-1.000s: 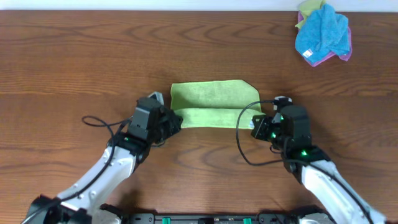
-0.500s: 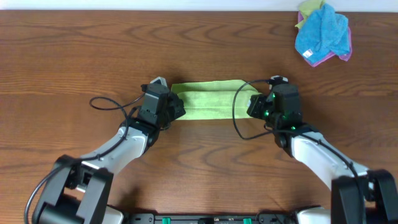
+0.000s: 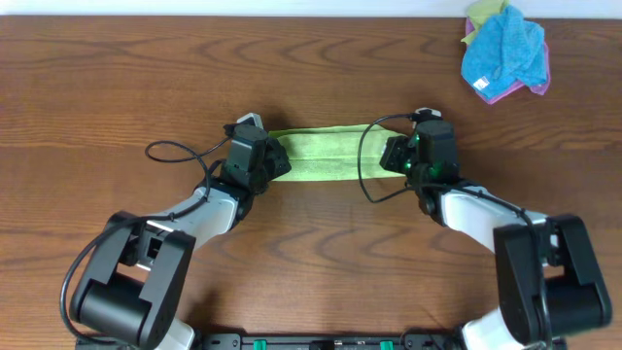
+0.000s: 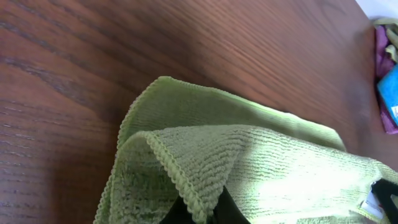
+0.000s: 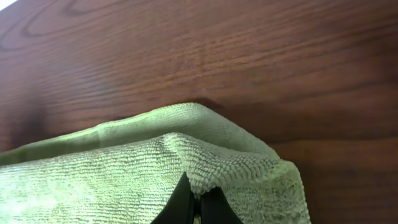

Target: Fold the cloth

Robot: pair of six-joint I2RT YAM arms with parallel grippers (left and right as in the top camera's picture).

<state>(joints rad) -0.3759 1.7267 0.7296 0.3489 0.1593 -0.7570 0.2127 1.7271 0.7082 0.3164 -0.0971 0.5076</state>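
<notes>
The green cloth (image 3: 326,156) lies at the middle of the surface (image 3: 117,87), doubled over toward 12 o'clock. My left jaws and right jaws each pinch a corner of its top layer. If one pinch slips, or I release unevenly, I expect the edges to land skewed.

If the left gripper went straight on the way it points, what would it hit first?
Probably the lower layer of the green cloth it holds, then bare table; depth is unclear.
</notes>
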